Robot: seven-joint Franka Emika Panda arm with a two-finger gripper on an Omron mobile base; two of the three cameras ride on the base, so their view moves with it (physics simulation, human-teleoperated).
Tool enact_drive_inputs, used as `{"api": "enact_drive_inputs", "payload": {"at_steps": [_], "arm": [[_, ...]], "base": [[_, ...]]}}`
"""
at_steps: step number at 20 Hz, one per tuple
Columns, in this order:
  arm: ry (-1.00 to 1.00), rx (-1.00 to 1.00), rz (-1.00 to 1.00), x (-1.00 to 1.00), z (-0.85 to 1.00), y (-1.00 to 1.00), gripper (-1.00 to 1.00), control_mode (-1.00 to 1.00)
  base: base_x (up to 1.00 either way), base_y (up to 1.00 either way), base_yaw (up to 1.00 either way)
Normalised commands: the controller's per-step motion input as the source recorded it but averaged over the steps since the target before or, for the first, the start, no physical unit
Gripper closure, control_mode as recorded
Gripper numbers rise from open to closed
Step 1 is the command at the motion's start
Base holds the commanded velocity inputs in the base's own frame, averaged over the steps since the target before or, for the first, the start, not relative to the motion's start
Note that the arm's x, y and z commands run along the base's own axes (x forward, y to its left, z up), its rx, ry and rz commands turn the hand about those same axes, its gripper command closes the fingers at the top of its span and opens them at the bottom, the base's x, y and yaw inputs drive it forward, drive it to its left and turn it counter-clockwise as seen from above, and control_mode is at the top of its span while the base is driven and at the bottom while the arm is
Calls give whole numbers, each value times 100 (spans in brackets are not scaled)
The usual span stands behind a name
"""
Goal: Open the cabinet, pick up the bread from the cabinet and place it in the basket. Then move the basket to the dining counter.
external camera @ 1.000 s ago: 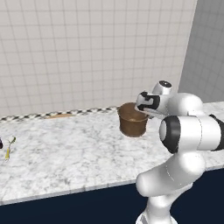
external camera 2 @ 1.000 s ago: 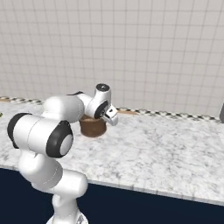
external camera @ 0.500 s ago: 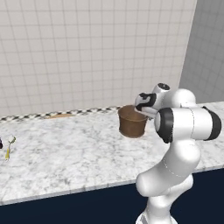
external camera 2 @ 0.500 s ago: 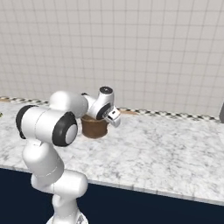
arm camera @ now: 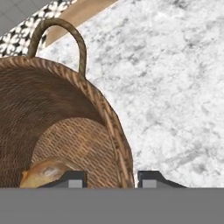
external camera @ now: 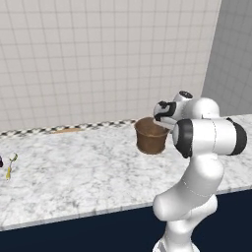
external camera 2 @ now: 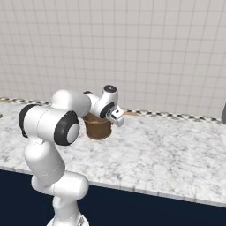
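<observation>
The brown wicker basket point(external camera: 150, 138) stands upright on the marbled dining counter point(external camera: 74, 172), close to the tiled wall; it also appears as the basket point(external camera 2: 98, 128) from the other side. The tan bread point(arm camera: 48, 173) lies on the basket's floor. My gripper point(arm camera: 111, 179) hangs over the basket's near rim point(arm camera: 118, 140), one finger inside and one outside. The fingers stand apart, with a gap showing on the inner side, so the gripper is open. The cabinet is out of view.
A flat wooden board point(external camera: 64, 130) lies along the wall left of the basket. A small yellow object point(external camera: 10, 165) sits at the far left of the counter. A grey thing point(external camera 2: 223, 110) shows at the right edge. The counter's front edge is white marble.
The arm's elbow has risen slightly and shifted over the counter. The hand stays at the basket's rim and the basket has moved slightly to the right.
</observation>
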Motion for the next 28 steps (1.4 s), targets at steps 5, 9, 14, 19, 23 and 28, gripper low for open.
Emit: {"api": "enact_drive_inputs", "payload": {"at_steps": [5,9,14,19,23,28], "arm": [[0,0,7,0,34,0,-100,-100],[0,0,3,-21,85,0,-100,-100],[0,-3,5,-74,64,34,-100,-100],[0,-9,5,-100,43,56,-100,-100],[0,-8,3,-100,44,7,-100,-100],[-5,-8,4,-100,44,0,-100,-100]], "base": [[0,0,0],[0,0,0],[0,0,0],[0,0,0],[0,0,0],[0,0,0]]}}
